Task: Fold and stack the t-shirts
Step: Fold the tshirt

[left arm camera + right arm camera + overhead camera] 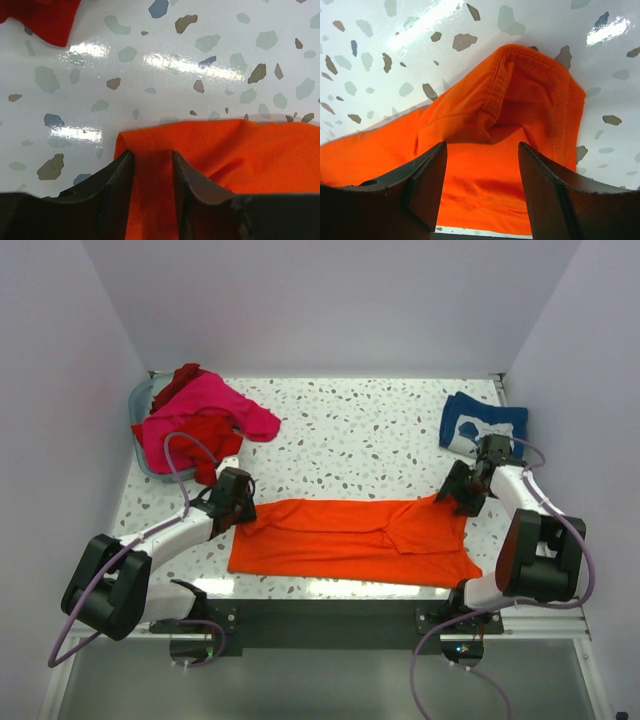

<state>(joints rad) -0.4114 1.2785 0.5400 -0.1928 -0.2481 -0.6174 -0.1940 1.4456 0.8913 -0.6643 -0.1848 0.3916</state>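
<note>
Orange t-shirt (355, 538): soft matte cloth, rumpled oblong along near edge of glossy speckled worktop (350, 430). Left gripper (152, 172) at its far-left corner, fingers clenched on a fold. Right gripper (482, 165) at its right end, fingers released, astride a stitched hem. Far-right corner: folded navy t-shirt (482, 423). Far-left corner: grey bin (145, 430) holding heaped pink t-shirt (205, 405) and red t-shirts (205, 435).

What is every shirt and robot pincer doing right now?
orange t-shirt: spread out on the table, partly folded, far corners between the pincers.
pink t-shirt: crumpled in the bin.
red t-shirt: crumpled, hanging over the bin's edge.
navy t-shirt: folded, far right corner.
left pincer: narrow gap, orange cloth between its fingers.
right pincer: open, straddling the orange corner.
</note>
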